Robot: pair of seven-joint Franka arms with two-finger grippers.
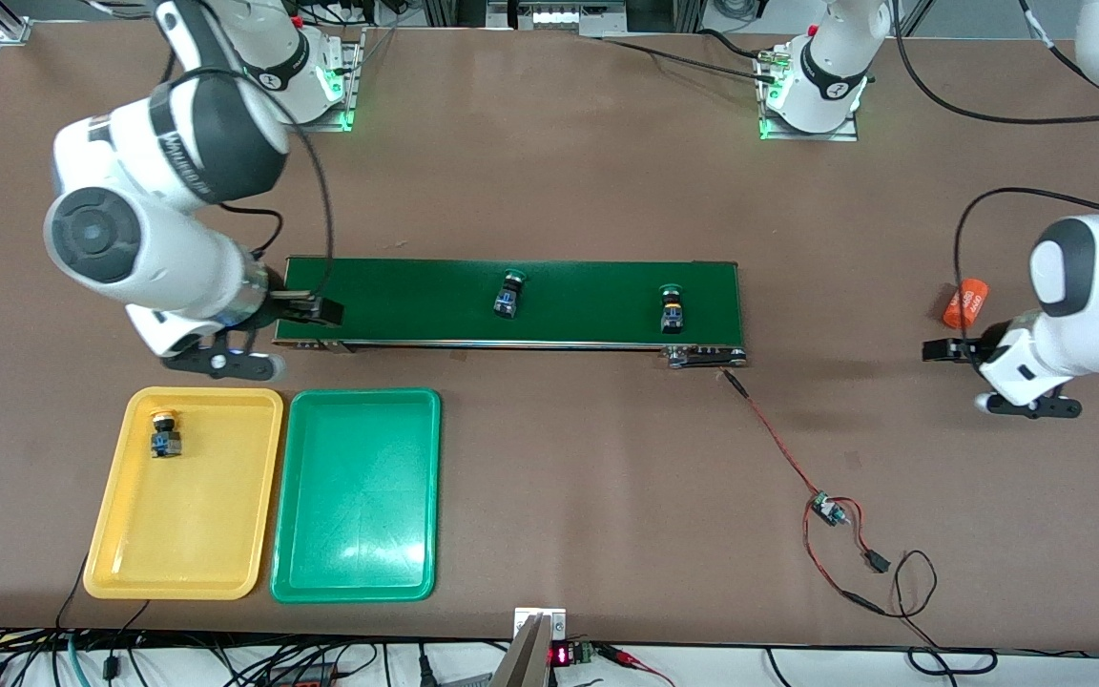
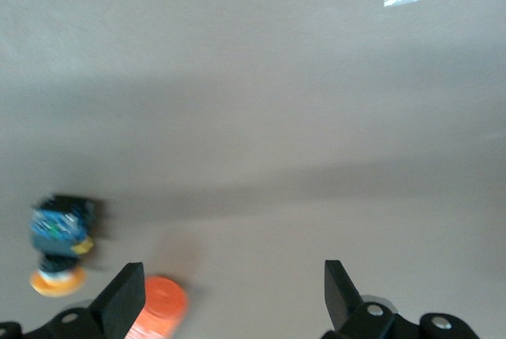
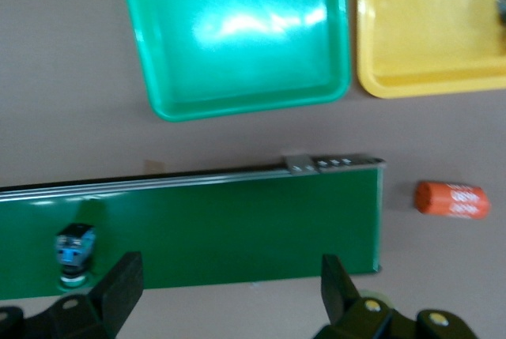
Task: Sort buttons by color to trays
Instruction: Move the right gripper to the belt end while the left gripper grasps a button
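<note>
Plainly, the risk is a wrong pick or a roll. The right end effector (image 3: 229,264), fingers apart and holding nothing, hangs over the nine o'clock end of the matte green belt (image 1: 597,286). At eight o'clock on the brown bench (image 1: 559,458), the glossy yellow tray (image 1: 187,515) holds one yellow-capped button (image 1: 165,434). The green tray (image 1: 359,496) just beside it holds nothing. Two green-capped buttons (image 1: 508,294) (image 1: 672,307) lie on the belt. Their blocky dark bodies and round mushroom caps could tip or slip from a skewed pinch, or skid on the slick plastic.

At three o'clock the left end effector (image 2: 231,276), fingers spread and gripping nothing, hovers over bare bench. Another yellow-capped button (image 2: 59,248), blurred and perhaps on its side, lies near an orange cylinder (image 2: 158,303) of similar colour. The cylinder could easily be grabbed by mistake.
</note>
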